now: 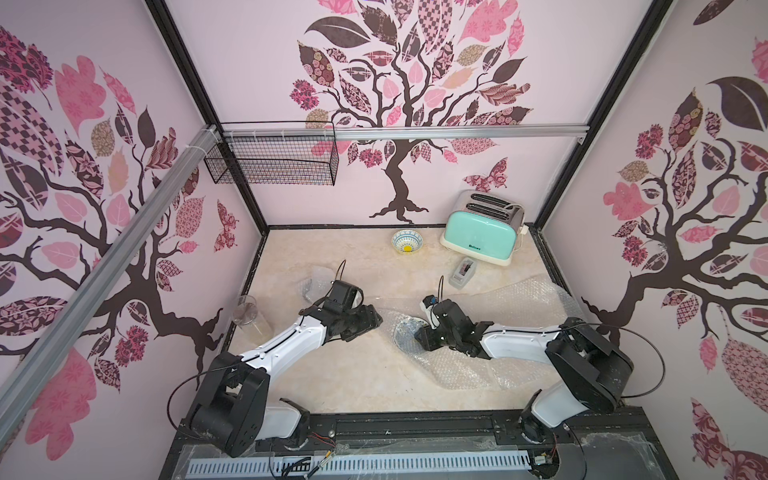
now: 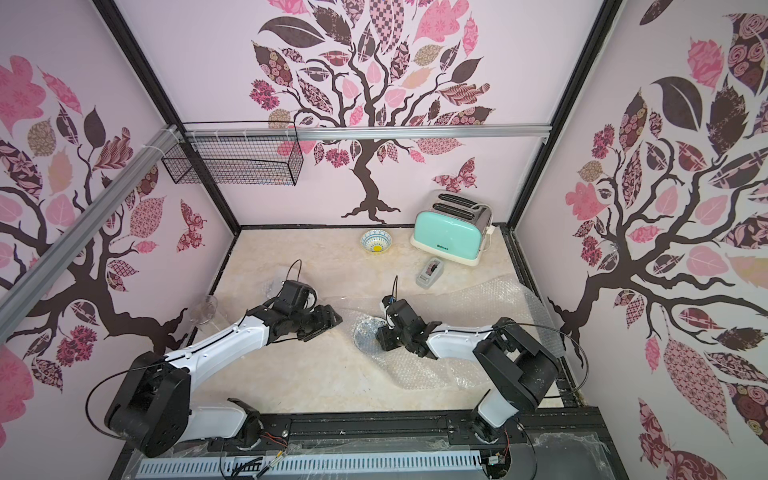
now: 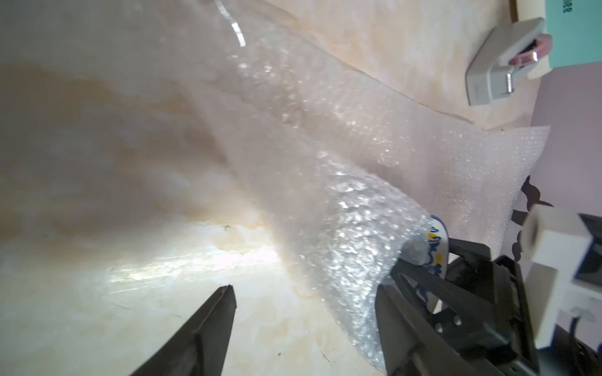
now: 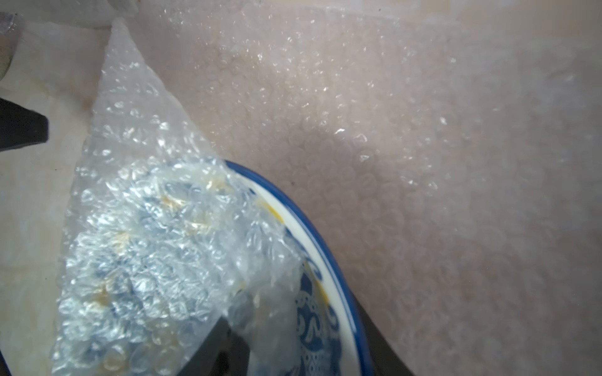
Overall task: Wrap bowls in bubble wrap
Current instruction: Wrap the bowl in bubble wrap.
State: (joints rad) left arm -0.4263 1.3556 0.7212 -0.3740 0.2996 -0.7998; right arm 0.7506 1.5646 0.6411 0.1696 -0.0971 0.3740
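Ceramic bowl (image 4: pixel 329 270) (hard, glazed, breakable) lies on the bubble wrap (image 4: pixel 423 162), one flap folded over it; the film looks light, springy and slippery; right gripper (image 4: pixel 293 325) straddles rim and flap, clamping uncertain; left gripper (image 3: pixel 304 293) gapes wide, empty; best pinched through the wrap at the rim.

Was a cream, marble-patterned tabletop (image 1: pixel 353 382). Carried a yellow-centred bowl (image 1: pixel 407 242) upright by the back wall, with a mint toaster (image 1: pixel 478 237) near it toward the right corner and a grey tape dispenser (image 1: pixel 462 273) in front of that. Held a clear drinking glass (image 1: pixel 248 316) at the left edge, a crumpled wrap bundle (image 1: pixel 311 284) left of centre, and a bubble wrap sheet (image 1: pixel 523 307) spread rumpled over the right half.
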